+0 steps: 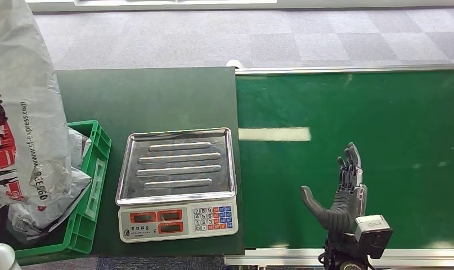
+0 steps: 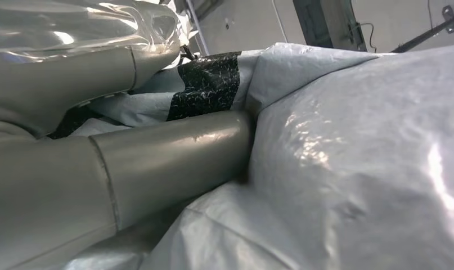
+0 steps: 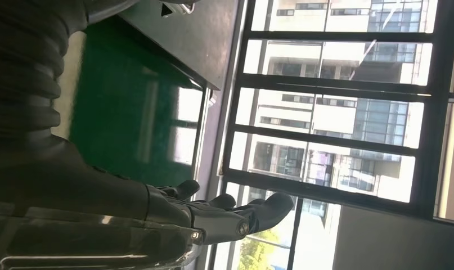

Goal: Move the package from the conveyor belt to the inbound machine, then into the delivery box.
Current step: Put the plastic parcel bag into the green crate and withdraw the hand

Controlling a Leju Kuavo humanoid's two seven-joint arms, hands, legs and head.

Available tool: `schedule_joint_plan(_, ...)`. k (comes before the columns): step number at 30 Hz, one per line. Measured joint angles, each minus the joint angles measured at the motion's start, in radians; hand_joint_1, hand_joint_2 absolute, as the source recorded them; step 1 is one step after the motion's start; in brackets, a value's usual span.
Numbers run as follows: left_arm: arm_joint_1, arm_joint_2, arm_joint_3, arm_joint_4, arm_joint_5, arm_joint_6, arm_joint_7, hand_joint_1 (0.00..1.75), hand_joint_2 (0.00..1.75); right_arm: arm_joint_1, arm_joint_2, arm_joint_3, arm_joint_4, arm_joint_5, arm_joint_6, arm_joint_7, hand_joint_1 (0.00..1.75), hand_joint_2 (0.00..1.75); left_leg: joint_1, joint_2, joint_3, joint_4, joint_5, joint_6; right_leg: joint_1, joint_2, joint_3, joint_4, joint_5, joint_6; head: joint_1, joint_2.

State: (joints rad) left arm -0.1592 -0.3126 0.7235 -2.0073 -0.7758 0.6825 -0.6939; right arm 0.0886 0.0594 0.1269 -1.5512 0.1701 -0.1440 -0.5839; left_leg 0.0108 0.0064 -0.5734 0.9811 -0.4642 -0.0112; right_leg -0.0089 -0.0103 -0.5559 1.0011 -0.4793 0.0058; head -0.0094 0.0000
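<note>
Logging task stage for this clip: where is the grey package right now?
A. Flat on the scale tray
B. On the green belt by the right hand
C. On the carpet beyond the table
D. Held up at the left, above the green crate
D: the package hangs at the left over the crate, the left hand's fingers pressed against it in the wrist view; the scale and belt are bare.
</note>
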Motion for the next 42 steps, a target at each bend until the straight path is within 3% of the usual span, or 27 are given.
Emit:
schedule_joint_plan(5, -0.002, 0.000, 0.014, -0.004, -0.023, 0.000, 0.000, 1.75, 0.00, -0.010, -0.003, -0.001, 0.002, -0.011, 0.001, -0.004, 0.00, 1.75, 0.000, 0.000, 0.000, 0.000, 0.000, 0.000, 0.000, 0.000, 0.000, 0.000, 0.000, 0.000, 0.000, 0.000)
schedule_joint_plan(12, -0.006, 0.007, 0.007, -0.003, -0.243, 0.000, 0.000, 1.75, 0.00, -0.019, -0.010, -0.009, 0.003, -0.021, 0.004, -0.005, 0.00, 1.75, 0.000, 0.000, 0.000, 0.000, 0.000, 0.000, 0.000, 0.000, -0.001, 0.000, 0.000, 0.000, 0.000, 0.000)
schedule_joint_plan(23, 0.017, 0.023, -0.024, 0.112, -0.409, 0.000, 0.000, 1.75, 0.00, 0.004, -0.013, -0.020, -0.003, -0.014, -0.002, -0.002, 0.00, 1.75, 0.000, 0.001, 0.000, 0.000, 0.000, 0.000, 0.000, 0.001, -0.001, 0.000, 0.000, 0.000, 0.000, 0.000)
schedule_joint_plan(26, 0.011, 0.023, 0.010, 0.130, -0.354, 0.000, 0.000, 1.75, 0.00, 0.004, -0.014, -0.022, -0.003, -0.009, 0.007, 0.000, 0.00, 1.75, 0.000, 0.001, 0.000, 0.000, 0.000, 0.000, 0.000, 0.001, 0.000, 0.000, 0.000, 0.000, 0.000, 0.000)
schedule_joint_plan(31, -0.008, 0.023, 0.145, 0.130, -0.156, 0.000, 0.000, 1.75, 0.00, 0.000, -0.013, -0.019, -0.002, -0.005, 0.020, 0.007, 0.00, 1.75, 0.000, 0.000, 0.000, 0.000, 0.000, 0.000, 0.000, 0.000, -0.001, 0.000, 0.000, 0.000, 0.000, 0.000)
schedule_joint_plan(35, -0.015, 0.023, 0.211, 0.130, -0.136, 0.000, 0.000, 1.75, 0.00, -0.004, -0.013, -0.014, -0.001, -0.005, 0.021, 0.007, 0.00, 1.75, 0.000, 0.000, 0.000, 0.000, 0.000, 0.000, 0.000, 0.000, -0.001, 0.000, 0.000, 0.000, 0.000, 0.000)
schedule_joint_plan(42, -0.019, 0.023, 0.247, 0.130, -0.132, 0.000, 0.000, 1.75, 0.00, -0.006, -0.014, -0.013, -0.001, -0.006, 0.021, 0.007, 0.00, 1.75, 0.000, 0.000, 0.000, 0.000, 0.000, 0.000, 0.000, 0.000, -0.001, 0.000, 0.000, 0.000, 0.000, 0.000)
